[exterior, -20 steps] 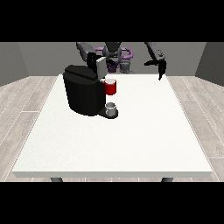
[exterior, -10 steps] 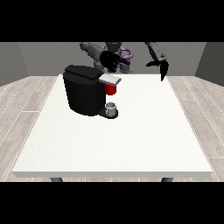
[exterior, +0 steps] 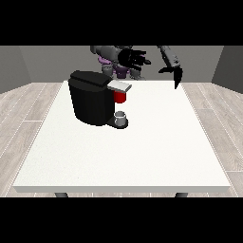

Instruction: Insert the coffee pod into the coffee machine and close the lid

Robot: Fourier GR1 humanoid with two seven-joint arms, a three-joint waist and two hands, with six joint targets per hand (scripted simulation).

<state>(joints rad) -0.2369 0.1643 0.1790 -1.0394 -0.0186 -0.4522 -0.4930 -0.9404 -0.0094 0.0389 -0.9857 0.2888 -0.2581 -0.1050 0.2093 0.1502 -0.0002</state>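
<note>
From my seat I see the black coffee machine [exterior: 92,99] standing on the white table [exterior: 142,152], toward the far side and left of centre in the view. Its grey lid [exterior: 119,86] juts out to the right from the top of the body, lying roughly level, and a red thing at the machine [exterior: 120,97] sits just under that lid. Below it, on the machine's base, stands a small grey cup [exterior: 121,116]; I cannot tell it for the coffee pod, so I call it only a grey thing. The pod itself I cannot make out anywhere. The hand at the view's left [exterior: 134,58] hangs above and just behind the lid, apart from it, with its fingers spread out straight and holding nothing. The hand at the view's right [exterior: 174,73] is well apart from the machine, over the table's far right edge, its fingers pointing down and relaxed, also holding nothing.
</note>
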